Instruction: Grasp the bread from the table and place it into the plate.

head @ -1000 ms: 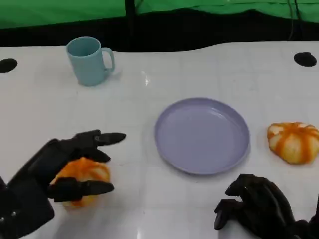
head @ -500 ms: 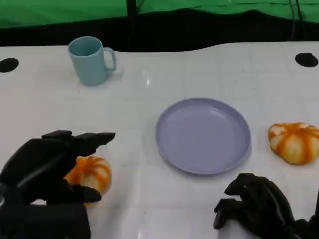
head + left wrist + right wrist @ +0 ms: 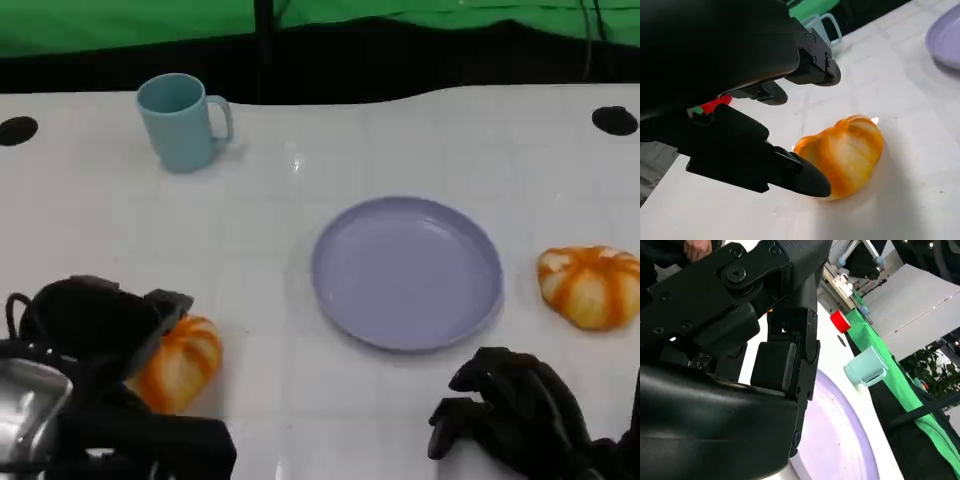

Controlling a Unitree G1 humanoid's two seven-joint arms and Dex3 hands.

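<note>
Head view showed a round, ridged orange bun (image 3: 178,362) lying on the smooth white table (image 3: 300,230), left of the shallow lilac plate (image 3: 406,272). The matte black left hand (image 3: 95,325) sat over it, fingers (image 3: 765,165) spread around without clamping; the right hand (image 3: 510,415) rested curled, holding nothing.

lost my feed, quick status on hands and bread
Left hand open around the near bread, not gripping. Right hand curled, holding nothing. Plate bare, path unblocked.
</note>
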